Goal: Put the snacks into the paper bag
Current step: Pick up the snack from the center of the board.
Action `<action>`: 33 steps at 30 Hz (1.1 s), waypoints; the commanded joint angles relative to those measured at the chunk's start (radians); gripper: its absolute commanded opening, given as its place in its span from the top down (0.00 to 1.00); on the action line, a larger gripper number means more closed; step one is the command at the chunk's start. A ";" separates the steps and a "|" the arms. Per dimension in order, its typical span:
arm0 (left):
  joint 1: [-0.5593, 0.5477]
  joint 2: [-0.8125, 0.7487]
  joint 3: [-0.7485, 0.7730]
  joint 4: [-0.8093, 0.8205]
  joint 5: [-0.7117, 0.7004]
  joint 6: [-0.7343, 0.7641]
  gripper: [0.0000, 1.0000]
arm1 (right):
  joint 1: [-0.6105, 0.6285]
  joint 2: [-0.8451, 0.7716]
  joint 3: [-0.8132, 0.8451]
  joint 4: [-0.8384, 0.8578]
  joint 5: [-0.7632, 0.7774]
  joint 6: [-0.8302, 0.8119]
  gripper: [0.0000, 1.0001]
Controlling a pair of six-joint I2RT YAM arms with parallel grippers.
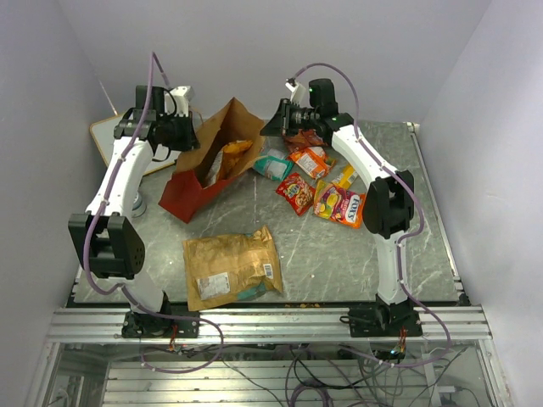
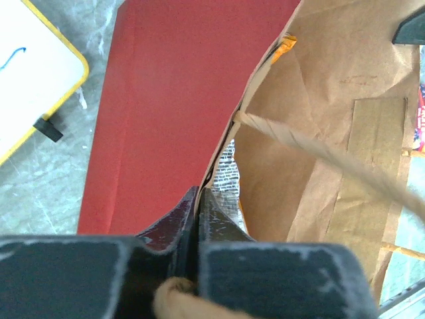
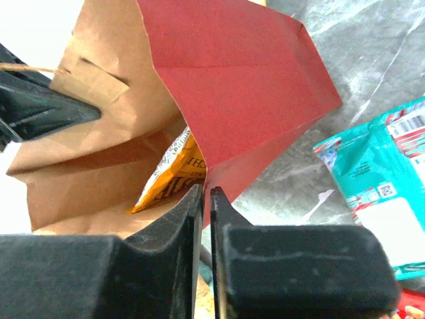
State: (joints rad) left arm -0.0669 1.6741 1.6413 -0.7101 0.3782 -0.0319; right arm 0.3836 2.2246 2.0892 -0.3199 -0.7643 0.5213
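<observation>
The paper bag (image 1: pixel 188 192), red outside and brown inside, leans open at the back of the table. My left gripper (image 1: pixel 187 136) is shut on its left rim, as the left wrist view (image 2: pixel 199 194) shows, with the red wall (image 2: pixel 159 100) to the left of the jaws. My right gripper (image 1: pixel 271 127) pinches the right rim (image 3: pixel 204 191) of the bag (image 3: pixel 246 80). An orange-yellow snack packet (image 1: pixel 231 157) lies inside the bag (image 3: pixel 169 176). A large tan-gold bag (image 1: pixel 231 267) lies in front. Teal (image 1: pixel 273 165), orange (image 1: pixel 310 161), red (image 1: pixel 294 193) and yellow (image 1: pixel 339 205) packs lie to the right.
A white writing board (image 1: pixel 109 136) leans at the back left, also in the left wrist view (image 2: pixel 33 66). A dark red packet (image 1: pixel 305 137) lies under the right arm. The bag's twine handle (image 2: pixel 312 149) crosses its mouth. The teal pack (image 3: pixel 378 179) lies just in front of and below the right gripper.
</observation>
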 commanded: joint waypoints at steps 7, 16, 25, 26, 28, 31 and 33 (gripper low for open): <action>0.008 -0.012 0.034 0.024 -0.010 -0.043 0.93 | -0.001 -0.068 -0.024 -0.028 0.003 -0.100 0.69; 0.026 0.030 0.063 -0.003 0.009 -0.041 0.93 | -0.023 -0.134 -0.060 -0.088 0.033 -0.218 0.49; 0.037 0.029 0.074 -0.003 0.101 -0.026 0.93 | -0.066 -0.257 -0.154 -0.225 0.112 -0.512 0.26; 0.037 0.028 0.076 -0.005 0.106 -0.026 0.93 | -0.068 -0.282 -0.192 -0.222 0.102 -0.548 0.25; 0.036 0.029 0.084 -0.008 0.112 -0.022 0.93 | -0.071 -0.339 -0.277 -0.212 0.090 -0.625 0.25; 0.036 0.037 0.093 -0.019 0.113 -0.011 0.93 | -0.068 -0.443 -0.411 -0.221 0.023 -0.764 0.24; 0.037 0.044 0.096 -0.027 0.112 -0.005 0.93 | -0.039 -0.499 -0.489 -0.245 -0.002 -0.856 0.24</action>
State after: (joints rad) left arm -0.0357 1.7058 1.6936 -0.7223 0.4507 -0.0589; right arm 0.3119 1.8339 1.7130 -0.5194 -0.6960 -0.0963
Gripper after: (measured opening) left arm 0.078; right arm 0.757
